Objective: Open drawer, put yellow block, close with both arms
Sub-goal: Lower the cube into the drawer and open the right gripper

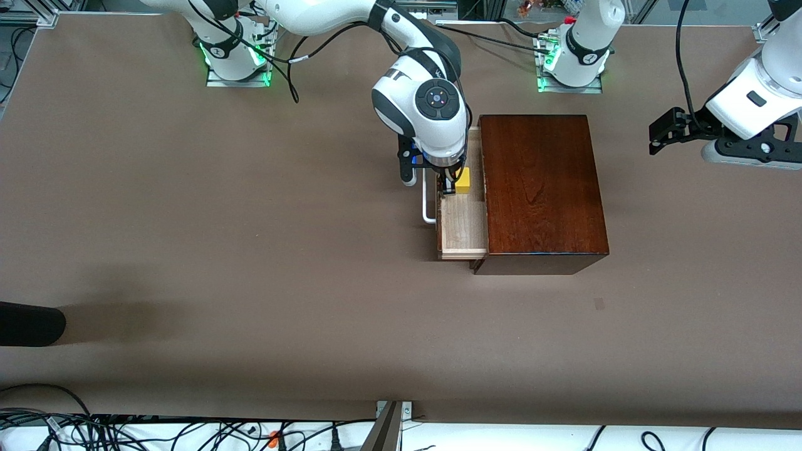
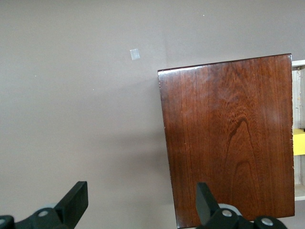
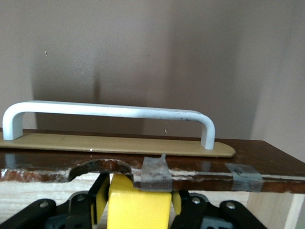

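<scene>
While the drawer stands pulled out, the table holds the following:

- Dark reddish-brown glossy wooden box (image 1: 542, 191): rests on the brown table (image 1: 188, 238), near the left arm's base, its top face bare.
- Drawer (image 1: 463, 228) of pale light wood: drawn out of the box toward the right arm's end of the table; its reddish-brown front carries a white U-shaped bar handle (image 1: 428, 203). Grey tape patches (image 3: 155, 174) sit on the chipped top edge of that front, seen in the right wrist view.
- Small bright yellow cube (image 1: 462, 180): inside the drawer, about midway along it, between the right gripper's fingers.
- Right gripper (image 1: 448, 185): lowered into the drawer; black fingers (image 3: 99, 193) flank the yellow cube on both sides. Whether the fingers press the cube or have let go cannot be told.
- Left gripper (image 1: 665, 130): waits in the air over bare table at the left arm's end, well apart from the box; fingers (image 2: 74, 202) spread wide, nothing between them.
- Small pale square mark (image 2: 135, 54): on the table surface, near the box's corner nearer the front camera.
</scene>
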`<state>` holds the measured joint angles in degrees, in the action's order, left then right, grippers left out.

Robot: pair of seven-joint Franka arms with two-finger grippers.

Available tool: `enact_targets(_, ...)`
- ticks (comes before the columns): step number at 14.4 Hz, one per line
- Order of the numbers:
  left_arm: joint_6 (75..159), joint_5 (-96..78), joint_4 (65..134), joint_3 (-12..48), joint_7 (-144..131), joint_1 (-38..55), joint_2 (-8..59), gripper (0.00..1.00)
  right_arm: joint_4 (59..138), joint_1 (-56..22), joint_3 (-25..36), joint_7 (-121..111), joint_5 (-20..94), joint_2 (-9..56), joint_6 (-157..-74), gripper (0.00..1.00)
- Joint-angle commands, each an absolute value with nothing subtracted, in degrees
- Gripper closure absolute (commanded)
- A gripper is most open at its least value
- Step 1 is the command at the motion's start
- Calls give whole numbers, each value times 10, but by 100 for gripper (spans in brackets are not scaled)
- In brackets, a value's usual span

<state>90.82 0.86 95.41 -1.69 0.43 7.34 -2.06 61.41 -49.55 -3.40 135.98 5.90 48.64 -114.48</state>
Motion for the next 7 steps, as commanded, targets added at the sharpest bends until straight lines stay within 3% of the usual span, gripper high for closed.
enact_targets(1, 895, -4, 943, -14, 13, 73, -22, 0, 594, -493, -32, 1369, 56, 498, -1136, 0)
enact_targets(7, 886, -28, 938, -15, 12, 69, -6, 0, 549, -433, -41, 1359, 96, 415, -1028, 0)
